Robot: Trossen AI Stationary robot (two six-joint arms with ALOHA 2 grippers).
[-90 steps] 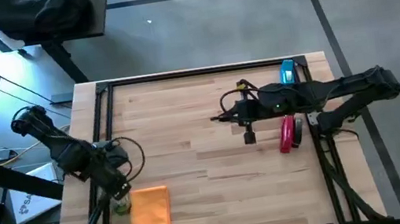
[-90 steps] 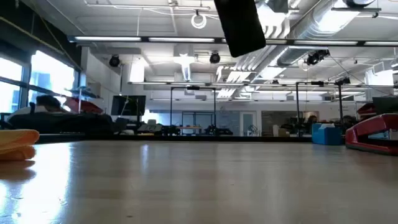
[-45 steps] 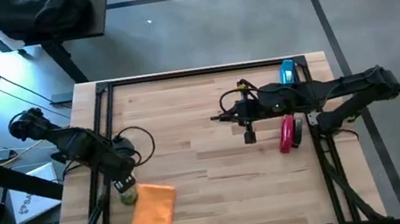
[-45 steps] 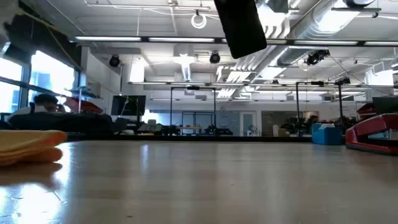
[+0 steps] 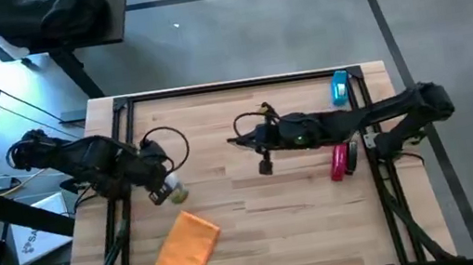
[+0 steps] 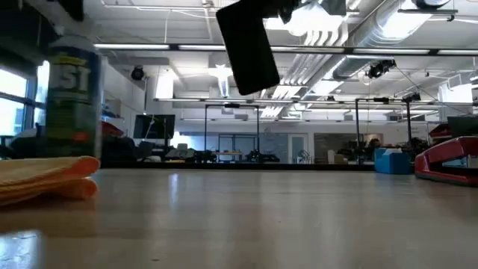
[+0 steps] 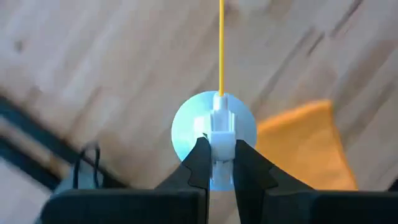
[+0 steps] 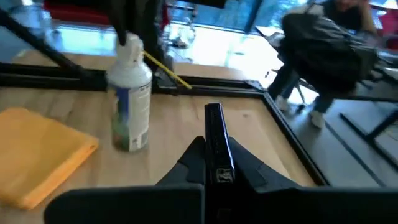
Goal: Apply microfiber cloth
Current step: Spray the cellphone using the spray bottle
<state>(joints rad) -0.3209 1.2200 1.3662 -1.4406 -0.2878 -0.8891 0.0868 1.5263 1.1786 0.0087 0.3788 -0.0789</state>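
Note:
The orange microfiber cloth (image 5: 188,246) lies flat on the table near its front left (image 8: 37,152), with no gripper on it. My left gripper (image 5: 160,189) is shut on a spray can (image 6: 75,93) with a green label and a yellow straw (image 7: 221,43). The can stands upright just beyond the cloth's far edge. My right gripper (image 5: 264,161) is over the table's middle, shut on a black phone (image 6: 248,46) that hangs high above the wood. My left gripper pinches the white nozzle (image 7: 220,127) on top of the can between its two fingers. The fingers come from above and point down. The can hangs upright below them; the cloth hides its base in the low view, so I cannot tell whether it touches the table. My right gripper pinches the phone's two flat faces (image 8: 215,140) at its upper end, one finger on each face. The fingers come from above. The phone hangs below them, tilted and well clear of the table.
A red stapler (image 5: 342,157) and a small blue object (image 5: 340,87) sit at the table's right side. Black frame rails (image 5: 239,84) run along the table's edges. Bare wood lies between the cloth and the stapler.
My left gripper has carried the can from the near left edge toward the far edge and the table's middle. The cloth has turned about on the table and now lies askew. My right gripper has moved toward the table's left with the phone.

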